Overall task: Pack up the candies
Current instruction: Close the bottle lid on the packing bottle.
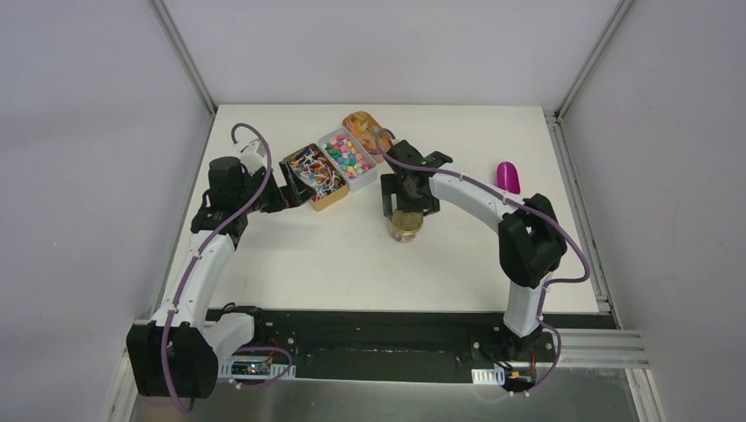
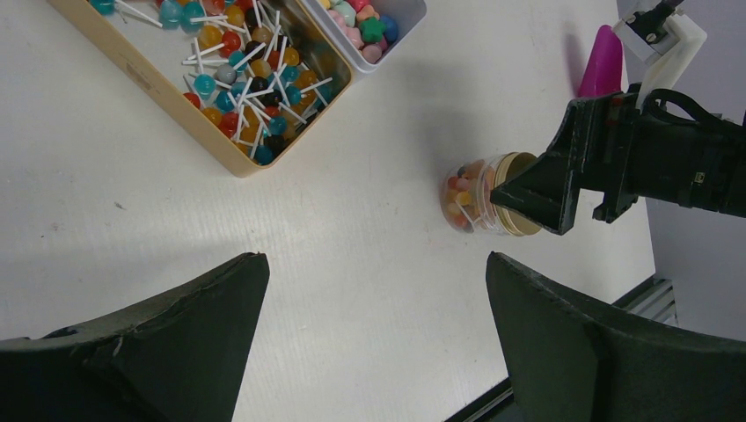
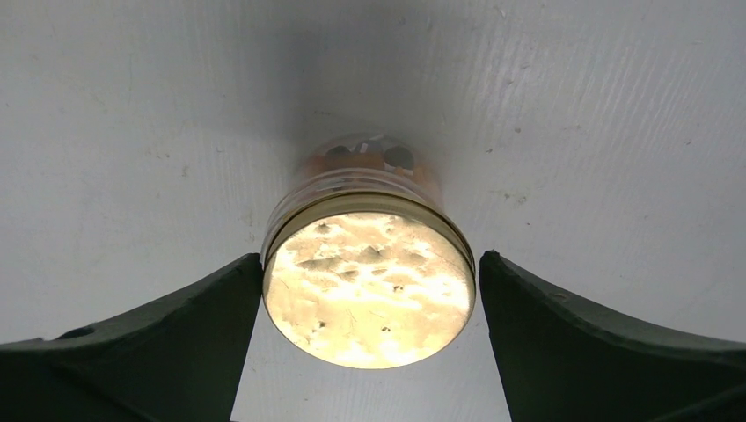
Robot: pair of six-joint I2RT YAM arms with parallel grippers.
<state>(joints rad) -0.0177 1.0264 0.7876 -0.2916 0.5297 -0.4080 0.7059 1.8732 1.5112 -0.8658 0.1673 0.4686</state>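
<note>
A small glass jar (image 1: pixel 406 227) with a gold lid (image 3: pixel 369 286) stands on the white table, holding mixed orange and red candies (image 2: pixel 459 195). My right gripper (image 1: pixel 406 207) hangs right over it, open. Its fingers (image 3: pixel 176 334) straddle the lid: the left one is at the rim, the right one a small gap away. My left gripper (image 1: pixel 280 189) is open and empty beside a gold tin (image 1: pixel 326 202) of lollipops (image 2: pixel 251 75) in mixed colours with white sticks. In the left wrist view the left gripper (image 2: pixel 376 259) has bare table between its jaws.
A white tray (image 1: pixel 362 183) of small colourful candies sits next to the gold tin. A third tin (image 1: pixel 362 127) with orange sweets lies behind it. A purple object (image 1: pixel 508 177) lies at the right, also in the left wrist view (image 2: pixel 603 61).
</note>
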